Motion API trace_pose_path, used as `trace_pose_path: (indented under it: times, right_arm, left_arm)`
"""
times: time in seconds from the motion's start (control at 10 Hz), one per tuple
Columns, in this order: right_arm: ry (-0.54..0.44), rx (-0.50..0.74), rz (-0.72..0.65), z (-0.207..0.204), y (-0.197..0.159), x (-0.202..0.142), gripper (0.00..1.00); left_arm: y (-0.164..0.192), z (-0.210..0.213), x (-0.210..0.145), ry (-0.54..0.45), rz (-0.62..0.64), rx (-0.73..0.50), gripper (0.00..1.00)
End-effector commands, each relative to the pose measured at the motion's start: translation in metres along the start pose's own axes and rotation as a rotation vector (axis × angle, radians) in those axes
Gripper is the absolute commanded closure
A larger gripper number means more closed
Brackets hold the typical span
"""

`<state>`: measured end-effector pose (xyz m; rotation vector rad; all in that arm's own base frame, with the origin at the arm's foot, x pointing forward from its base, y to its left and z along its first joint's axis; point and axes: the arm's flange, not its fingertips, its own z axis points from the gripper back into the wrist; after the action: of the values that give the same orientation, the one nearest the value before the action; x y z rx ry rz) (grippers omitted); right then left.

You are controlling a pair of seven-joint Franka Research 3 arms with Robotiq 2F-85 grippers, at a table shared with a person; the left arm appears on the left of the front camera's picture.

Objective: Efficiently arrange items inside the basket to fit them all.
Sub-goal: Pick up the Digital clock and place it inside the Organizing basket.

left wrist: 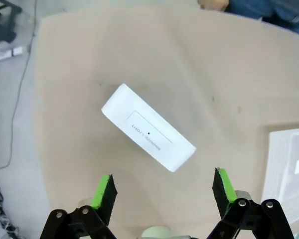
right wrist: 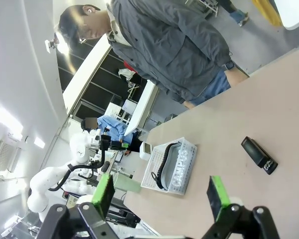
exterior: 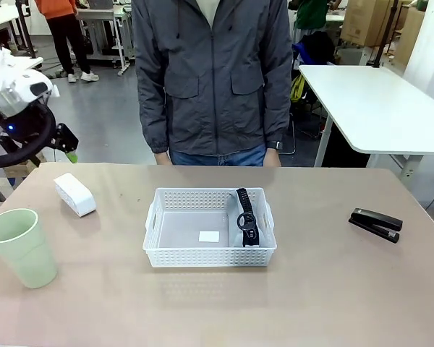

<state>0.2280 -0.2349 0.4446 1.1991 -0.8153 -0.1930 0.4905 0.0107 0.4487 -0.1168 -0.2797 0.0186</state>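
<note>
Left fingers [left wrist: 103, 191], spread wide and empty, hover over the white box [left wrist: 148, 133] lying askew just ahead on the bench [left wrist: 214, 64], where a pinch across its corners could spin it loose; right fingers [right wrist: 103, 194] gape empty too.

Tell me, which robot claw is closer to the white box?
Left. The left gripper hangs open just above the white box. The right gripper, also open, is far off, with the basket lying between it and the box.

Perforated white plastic basket [exterior: 210, 256], smooth pale green plastic cup [exterior: 20, 246], smooth white box [left wrist: 148, 134], matt beige tabletop [exterior: 333, 289].
</note>
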Motion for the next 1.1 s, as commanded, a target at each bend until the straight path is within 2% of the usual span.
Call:
trace_pose_path:
  times: [0.0, 0.2, 0.3, 0.4, 0.8, 0.9, 1.0]
  right_arm:
    - [-0.017, 0.016, 0.031, 0.0, 0.0, 0.004, 0.0]
    - [-0.017, 0.016, 0.031, 0.0, 0.0, 0.004, 0.0]
    - [-0.017, 0.016, 0.031, 0.0, 0.0, 0.004, 0.0]
    - [-0.017, 0.016, 0.031, 0.0, 0.0, 0.004, 0.0]
    - [-0.017, 0.016, 0.031, 0.0, 0.0, 0.004, 0.0]
    - [-0.017, 0.016, 0.031, 0.0, 0.0, 0.004, 0.0]
    - [-0.017, 0.016, 0.031, 0.0, 0.0, 0.004, 0.0]
  left_arm:
    - [0.003, -0.01, 0.004, 0.065, 0.023, 0.007, 0.0]
    - [0.005, -0.016, 0.006, 0.123, 0.065, 0.02, 0.0]
    - [0.005, -0.013, 0.007, 0.114, 0.108, -0.008, 0.0]
    - [0.007, -0.026, -0.001, 0.094, 0.032, -0.006, 0.0]
    - [0.007, -0.026, -0.001, 0.094, 0.032, -0.006, 0.0]
    - [0.004, -0.024, 0.0, 0.106, 0.047, -0.011, 0.0]
    - [-0.003, -0.026, 0.003, 0.179, 0.163, 0.01, 0.0]
